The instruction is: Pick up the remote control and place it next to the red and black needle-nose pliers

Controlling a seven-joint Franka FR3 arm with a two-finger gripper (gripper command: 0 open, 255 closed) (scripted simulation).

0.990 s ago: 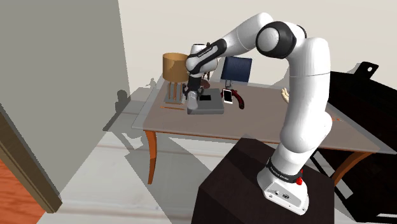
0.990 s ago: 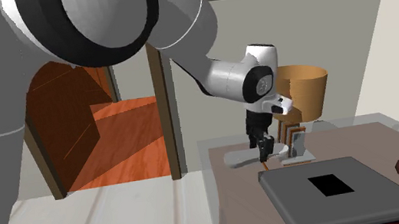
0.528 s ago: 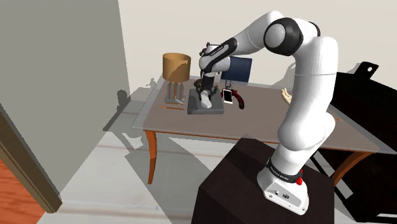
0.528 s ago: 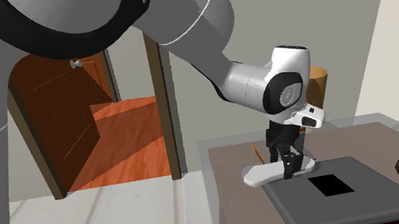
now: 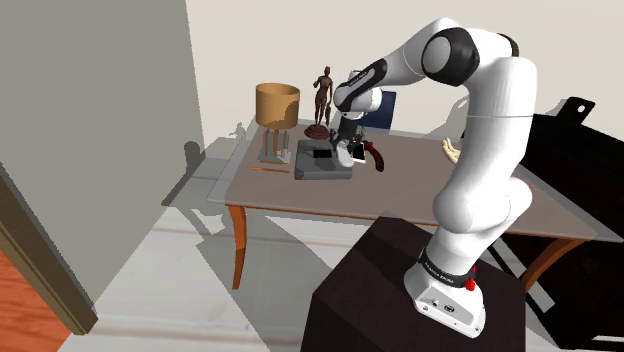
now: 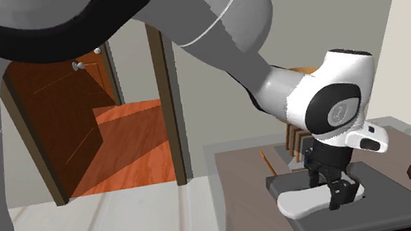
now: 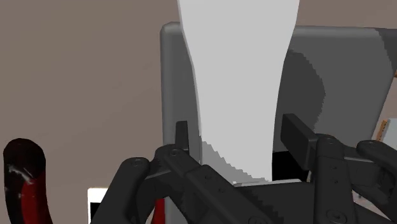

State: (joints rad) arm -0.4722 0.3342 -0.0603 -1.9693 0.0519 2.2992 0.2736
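My gripper [image 7: 238,137] is shut on the remote control [image 7: 238,83], a long pale white-grey bar that sticks out past the fingers [image 7: 182,135]. In the second exterior view the remote control [image 6: 305,201] hangs just above the flat grey slab [image 6: 366,212], held by the gripper [image 6: 338,191]. In the shoulder view the gripper [image 5: 347,146] hovers over the slab's right edge, close to the red and black pliers [image 5: 377,156]. One curved pliers handle [image 7: 24,173] lies on the brown table beside the gripper.
The grey slab [image 5: 322,164] has a black square on top. A small white flat device [image 5: 357,151] lies between slab and pliers. A lamp with a tan shade [image 5: 277,104], a brown figurine [image 5: 322,98] and a dark blue panel [image 5: 377,108] stand on the table [image 5: 420,205].
The gripper has carried the remote from the lamp side across the grey slab toward the shoulder view's right, nearer the pliers. The figurine behind it is uncovered.
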